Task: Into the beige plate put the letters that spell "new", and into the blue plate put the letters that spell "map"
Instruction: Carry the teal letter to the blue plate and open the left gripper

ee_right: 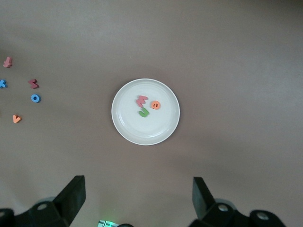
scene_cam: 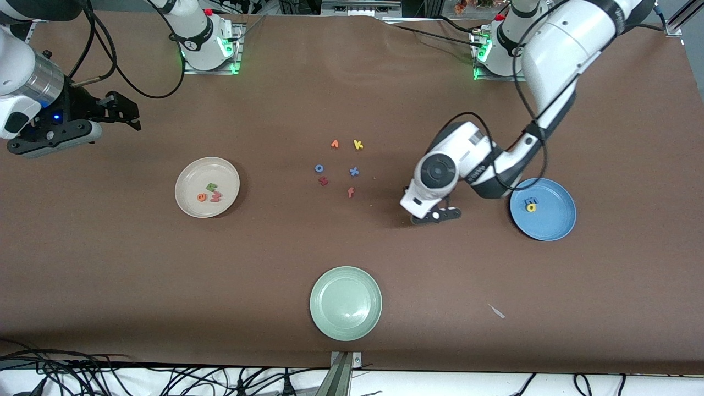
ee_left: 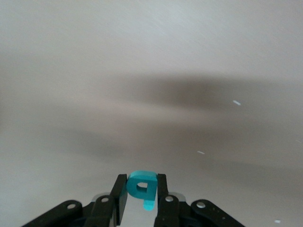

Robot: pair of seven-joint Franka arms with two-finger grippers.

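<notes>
- Front view: brown matte cloth-covered table (scene_cam: pixel 165 286), faint creases near the arm bases; white ledge w/ tangled black cables (scene_cam: pixel 165 379) along the front-camera edge; a small pale scrap (scene_cam: pixel 496 311) on the cloth.
- Round cream-beige shallow plate (scene_cam: pixel 192 173) toward the right arm's end; in it the tiny green n (scene_cam: pixel 212 187), orange e (scene_cam: pixel 202 196) and pinkish-red w (scene_cam: pixel 215 197), close together.
- Round mid-blue shallow plate (scene_cam: pixel 553 225) toward the left arm's end; in it the blue m (scene_cam: pixel 530 201) touching the yellow a (scene_cam: pixel 531 208), at about 10 o'clock of the plate's centre.
- Round pale green plate (scene_cam: pixel 346 302) nearest the front camera, mid-table.
- Loose toy letters mid-table: orange v (scene_cam: pixel 334 144), yellow k (scene_cam: pixel 358 144), blue o (scene_cam: pixel 319 168), blue x (scene_cam: pixel 354 171), dark red letter (scene_cam: pixel 323 181), reddish f (scene_cam: pixel 351 192).
- Left gripper (scene_cam: pixel 435 216) low over bare cloth, between the loose letters and the blue plate.
- Right gripper (scene_cam: pixel 124 113) waits, raised, over the cloth near the beige plate.
- Left wrist view: left gripper (ee_left: pixel 142 191) fingers pressed onto the small teal p (ee_left: pixel 142 188), pinching it; blurred pale cloth, shadow bands, white specks.
- Right wrist view: right gripper (ee_right: pixel 139 198) fingers spread wide, nothing between; beige plate w/ n, e, w centred on the cloth, loose letters at about 9 o'clock of it.
</notes>
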